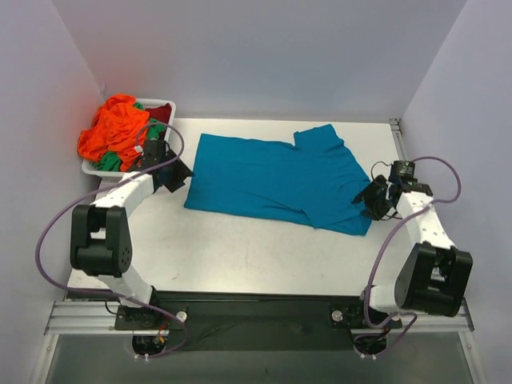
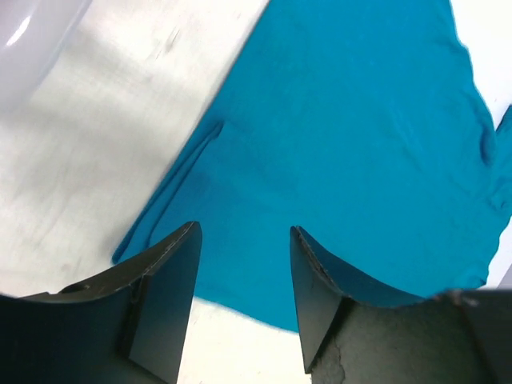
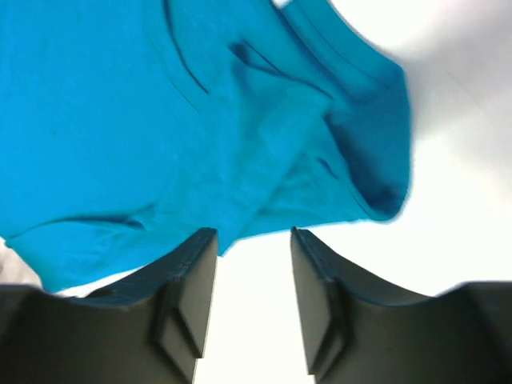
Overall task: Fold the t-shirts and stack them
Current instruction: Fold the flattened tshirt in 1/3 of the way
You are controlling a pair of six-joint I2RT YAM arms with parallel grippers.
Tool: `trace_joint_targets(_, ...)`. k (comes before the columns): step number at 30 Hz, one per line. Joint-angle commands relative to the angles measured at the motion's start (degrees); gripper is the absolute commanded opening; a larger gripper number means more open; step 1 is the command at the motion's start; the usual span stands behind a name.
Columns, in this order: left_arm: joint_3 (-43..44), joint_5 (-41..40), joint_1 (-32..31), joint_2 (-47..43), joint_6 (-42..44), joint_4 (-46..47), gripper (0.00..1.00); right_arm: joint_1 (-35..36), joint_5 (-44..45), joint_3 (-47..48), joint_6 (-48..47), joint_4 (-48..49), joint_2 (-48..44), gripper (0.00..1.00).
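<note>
Jaws of the left gripper (image 2: 244,232) stand apart and empty over the left edge of the teal-blue t-shirt (image 1: 272,180). The right gripper (image 3: 254,234), likewise parted and empty, hangs at its right edge. That shirt lies spread on the table (image 1: 240,256). Farther back left, the white tray (image 1: 166,103) holds a bunched orange t-shirt (image 1: 116,132), a green t-shirt (image 1: 110,164) and a dark red t-shirt (image 1: 160,112).

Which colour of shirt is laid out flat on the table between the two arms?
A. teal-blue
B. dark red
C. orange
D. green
A: the teal-blue t-shirt lies spread on the table, while the orange shirt and the green shirt sit bunched in the white tray at the back left.
</note>
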Motion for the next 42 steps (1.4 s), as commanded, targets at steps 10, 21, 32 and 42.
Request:
trace_joint_targets(10, -19.69, -2.36, -1.53, -11.98, -4.11, 6.82, 0.46, -4.93, 2.84, -15.52, -0.34, 1.14, -9.79, 0.28)
trace_joint_targets(21, -22.16, -2.1, -1.71, -10.05, -3.67, 10.87, 0.46, -6.07, 4.25, -15.44, -0.26, 4.65, -3.81, 0.33)
trace_joint_targets(32, -21.29, -3.94, -2.85, -6.8, -4.2, 10.34, 0.46, -6.07, 5.74, -14.73, -0.52, 5.71, 1.2, 0.33)
trace_joint_targets(42, -18.83, -9.39, -3.55, -4.42, -4.2, 9.02, 0.21, -6.07, 8.03, -13.59, -1.14, 5.45, 0.59, 0.04)
